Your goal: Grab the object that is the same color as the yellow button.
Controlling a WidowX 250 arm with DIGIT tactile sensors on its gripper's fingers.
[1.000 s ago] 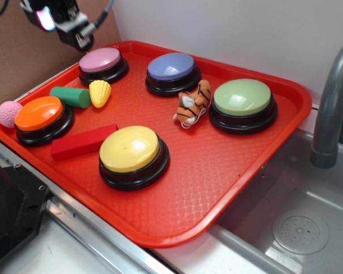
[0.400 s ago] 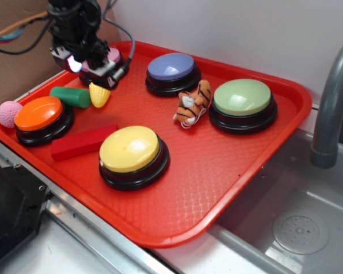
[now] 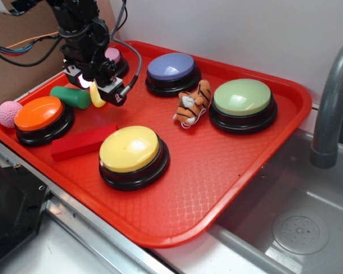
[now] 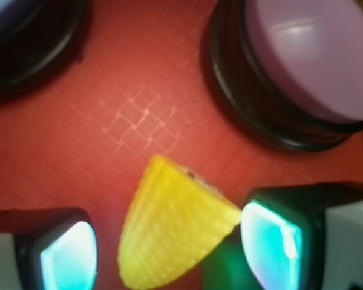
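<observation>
While you watched, the gripper (image 3: 97, 91) came down fast. A sec ago it hung high over the back left corner of the red tray (image 3: 228, 188). Then it dropped by the pink button (image 3: 111, 56), and now it sat low, right over the corn (image 3: 95, 98). That meant the reach was about done, and I think the squeeze was the next step.

In the wrist view the gripper (image 4: 169, 248) was open wide. One finger pad (image 4: 69, 257) glowed on one side of the corn (image 4: 172, 232) and the other pad stood on the other side. There was a gap on one side; the other pad looked v. close to the corn's fat end, maybe touching, but I couldn't tell. It didn't have hold of anything yet.

The corn lay on its side on the tray floor, btwn the two pads. It was just beside the green cylinder (image 3: 68, 96) and near the pink button (image 4: 308, 57). It was well apart from the yellow button (image 3: 130, 149), which sat near the front of the tray.

The corn was small and bright yellow, same color as that button. It had a cone shape, fat at one end and thin at the other, w/ rows of tiny bumps. I think a cone like that could slip out when squeezed.
</observation>
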